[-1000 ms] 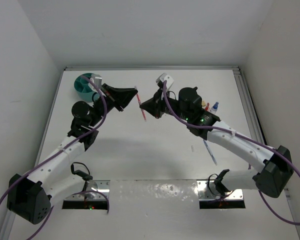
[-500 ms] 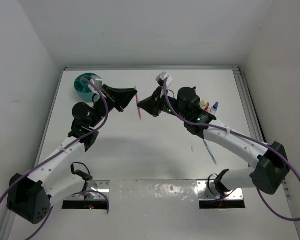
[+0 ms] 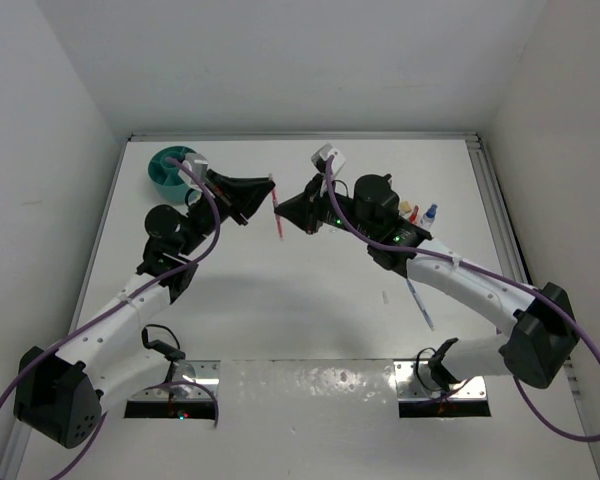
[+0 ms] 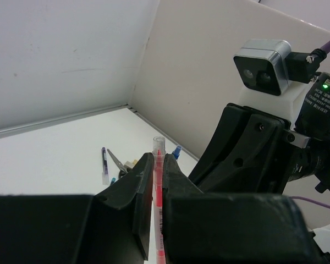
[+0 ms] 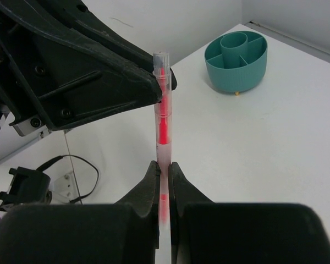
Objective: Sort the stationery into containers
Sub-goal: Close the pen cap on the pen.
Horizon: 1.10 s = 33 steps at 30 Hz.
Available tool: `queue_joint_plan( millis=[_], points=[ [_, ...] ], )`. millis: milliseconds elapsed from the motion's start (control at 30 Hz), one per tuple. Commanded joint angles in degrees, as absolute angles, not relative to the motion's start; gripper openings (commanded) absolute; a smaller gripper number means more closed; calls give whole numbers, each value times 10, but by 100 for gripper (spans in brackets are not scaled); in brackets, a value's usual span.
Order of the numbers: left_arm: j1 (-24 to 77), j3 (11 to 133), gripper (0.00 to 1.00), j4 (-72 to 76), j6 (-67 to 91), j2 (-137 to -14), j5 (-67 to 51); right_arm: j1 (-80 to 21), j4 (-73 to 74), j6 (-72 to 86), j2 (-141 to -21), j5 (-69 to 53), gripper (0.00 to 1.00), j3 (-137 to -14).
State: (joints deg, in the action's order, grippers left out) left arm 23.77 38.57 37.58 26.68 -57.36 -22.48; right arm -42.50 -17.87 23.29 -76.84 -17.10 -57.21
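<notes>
A thin red pen (image 3: 277,214) is held in the air over the middle of the table, between both arms. My right gripper (image 3: 288,213) is shut on its lower part; in the right wrist view the pen (image 5: 163,126) rises straight out of the closed jaws (image 5: 163,168). My left gripper (image 3: 268,192) is shut on the pen's upper part; in the left wrist view the pen (image 4: 158,187) is pinched between both fingers (image 4: 158,160). The round teal organiser (image 3: 170,167) stands at the far left, behind the left gripper, and shows in the right wrist view (image 5: 236,55).
A blue pen (image 3: 418,300) lies on the table at the right. A blue-capped white bottle (image 3: 431,213) and other small items stand behind the right arm. The left wrist view shows a blue pen (image 4: 104,165) and scissors (image 4: 119,163) on the table.
The right gripper has moved slightly left with the red pen, bringing it closer in between the left gripper's fingers. The left arm has barely moved.
</notes>
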Motion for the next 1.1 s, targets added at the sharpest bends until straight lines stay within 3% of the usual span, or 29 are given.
queue_joint_plan(
  millis=[0, 1067],
  points=[
    [246, 379, 0, 330, 241, -582, -265, -421, -261, 225, -764, -151, 0, -606],
    [243, 398, 0, 268, 185, -597, -270, -416, -286, 201, -771, -148, 0, -644]
  ],
)
